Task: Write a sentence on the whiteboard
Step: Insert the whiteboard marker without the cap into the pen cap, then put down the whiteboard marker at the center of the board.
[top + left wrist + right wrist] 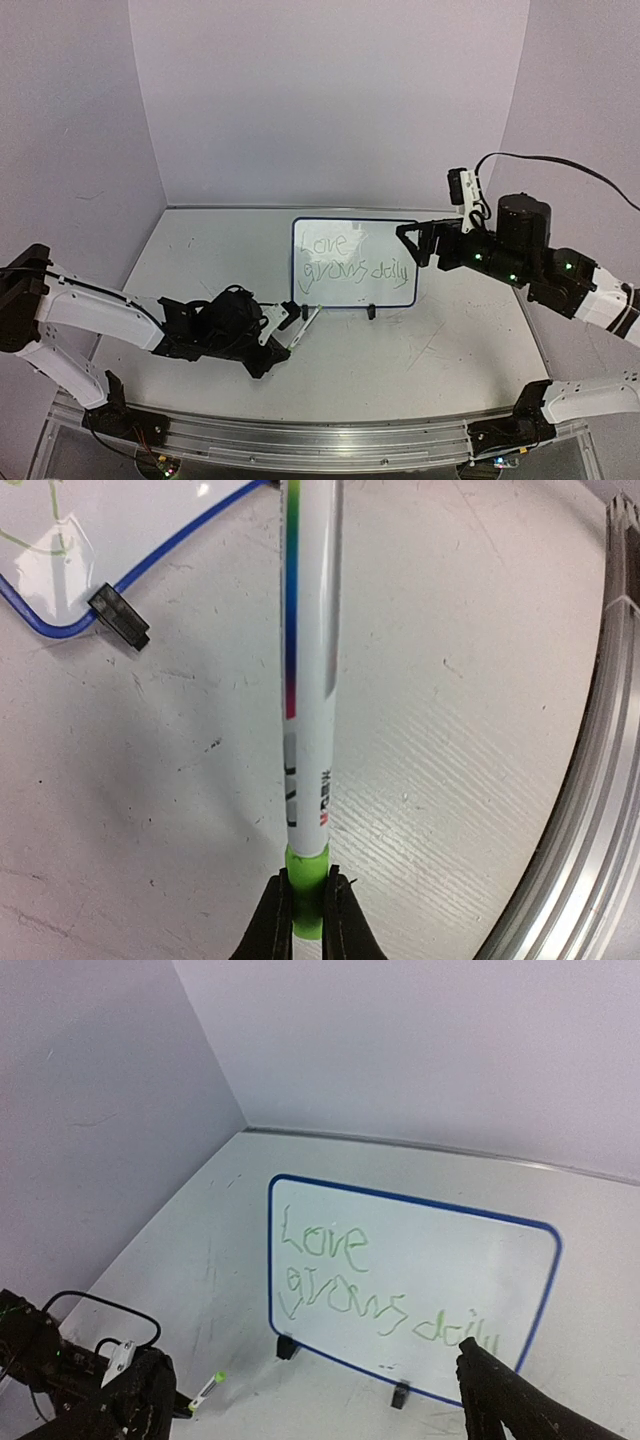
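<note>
Writing apparently done — only setting the marker (pixel 308 680) down likely left
Toward the back of the table (pixel 200 260), whiteboard (pixel 390 240) upright on its feet, the sentence (pixel 345 272) complete in green over two lines, reading "Love grows daily"; right gripper (pixel 412 243) at its right edge, jaws apart, empty; left gripper (pixel 306 905) low by the near left corner, clamped on the green end of the marker

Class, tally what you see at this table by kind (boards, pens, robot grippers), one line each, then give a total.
Whiteboards: 1, the whiteboard
Pens: 1, the marker
Grippers: 2, the left gripper, jaws shut on the marker, and the right gripper
Total: 4
</note>
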`<state>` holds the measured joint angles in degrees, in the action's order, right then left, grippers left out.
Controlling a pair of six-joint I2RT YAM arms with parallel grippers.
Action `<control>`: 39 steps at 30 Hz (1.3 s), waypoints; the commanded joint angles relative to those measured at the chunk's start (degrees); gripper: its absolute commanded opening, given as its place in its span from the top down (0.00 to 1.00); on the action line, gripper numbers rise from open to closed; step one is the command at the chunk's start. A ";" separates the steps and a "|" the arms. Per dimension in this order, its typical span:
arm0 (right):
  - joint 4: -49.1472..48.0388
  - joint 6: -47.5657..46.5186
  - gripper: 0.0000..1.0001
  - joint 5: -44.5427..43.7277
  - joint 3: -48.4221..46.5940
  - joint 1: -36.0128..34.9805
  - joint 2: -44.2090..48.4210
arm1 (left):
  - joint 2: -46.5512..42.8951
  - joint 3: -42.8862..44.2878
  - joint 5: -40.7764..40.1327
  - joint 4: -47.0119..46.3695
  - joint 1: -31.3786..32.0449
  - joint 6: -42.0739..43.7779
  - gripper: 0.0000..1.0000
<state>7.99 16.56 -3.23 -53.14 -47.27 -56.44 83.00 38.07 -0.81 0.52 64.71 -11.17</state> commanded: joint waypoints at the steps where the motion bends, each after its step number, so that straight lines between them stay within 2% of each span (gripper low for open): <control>1: 6.31 -4.74 0.02 -8.48 -1.56 0.11 0.26 | 3.21 7.02 0.85 8.24 0.03 2.98 1.00; 6: 6.40 -4.98 0.02 -8.90 -0.85 0.08 0.43 | 5.80 10.48 -2.60 18.57 -0.10 0.17 1.00; 11: 6.33 -5.65 0.02 -8.98 -0.65 0.07 0.35 | 4.73 7.48 0.14 21.67 -0.06 -6.33 1.00; 16: 6.30 -6.20 0.02 -9.25 -1.37 0.11 -0.38 | 10.31 12.11 -0.88 30.40 -0.13 -9.27 1.00; 21: 6.40 -7.40 0.02 -10.36 -2.11 0.08 0.34 | 10.35 11.55 0.06 31.82 -0.15 -10.79 0.95; 23: 6.71 -7.75 0.02 -10.95 -2.38 0.10 0.58 | 10.61 12.04 -1.17 33.06 -0.17 -11.52 0.88; 26: 7.14 -8.20 0.02 -11.65 -2.71 0.11 0.92 | 10.43 12.43 -2.37 33.78 -0.14 -12.38 0.73; 30: 8.14 -8.69 0.02 -12.32 -3.47 0.07 1.21 | 7.20 14.00 -4.19 34.32 -0.12 -13.60 0.62; 36: 11.05 -10.53 0.02 -16.97 -6.04 0.11 2.64 | -2.62 20.31 -7.58 36.07 -0.16 -14.02 0.50; 39: 13.27 -11.91 0.02 -19.95 -9.01 0.10 3.64 | -8.63 26.44 -12.35 36.38 -0.12 -13.47 0.38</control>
<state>19.17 7.30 -17.49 -56.38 -47.27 -55.27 83.13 55.63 -6.43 36.92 64.71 -24.54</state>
